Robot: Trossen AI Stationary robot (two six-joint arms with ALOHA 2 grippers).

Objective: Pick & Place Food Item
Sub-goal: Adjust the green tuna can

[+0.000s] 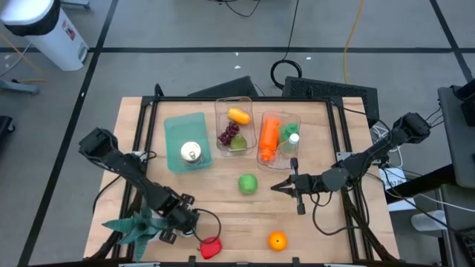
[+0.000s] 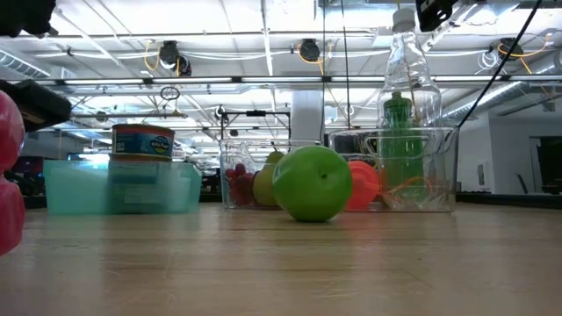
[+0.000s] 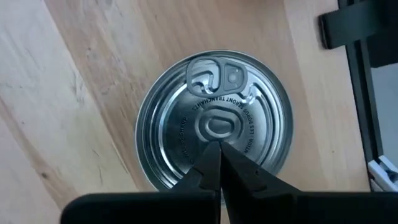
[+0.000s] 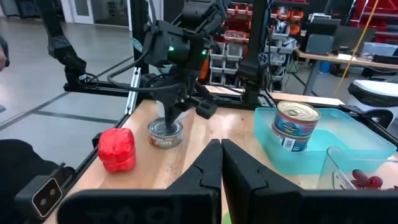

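Containers: a teal translucent tray [image 1: 178, 126] is seen at the table's left-rear, and two short labelled cans stand stacked in it. Beside it, a clear plastic tub [image 1: 220, 119] holds a yellow piece [image 1: 238, 116], dark red grapes [image 1: 228, 133] and a green pear-like fruit [image 1: 238, 143]. A second clear tub [image 1: 286, 117] holds an orange bottle [image 1: 269, 137], a green bottle [image 1: 289, 131] and a clear bottle with a white cap [image 1: 294, 139].

Task item: a low flat tin [image 3: 180, 124] is noted standing upright on the bare wood near the table's front-left edge, beside a glossy red pepper [image 4: 117, 149]. Its lid is bright ribbed metal, round, with a pull tab and stamped lettering; a printed band runs around the side.

Left gripper [image 3: 219, 144]: fingers pressed together, nothing pinched, tips pointed down over the lid centre. Contact with the lid cannot be told.

Right gripper [image 1: 276, 187]: fingers pressed together, empty, held above the table's right-centre, pointed towards a smooth round green apple [image 1: 247, 183].

A dimpled orange [image 1: 277, 240] lies near the front edge. The tabletop is made of pale wooden planks.
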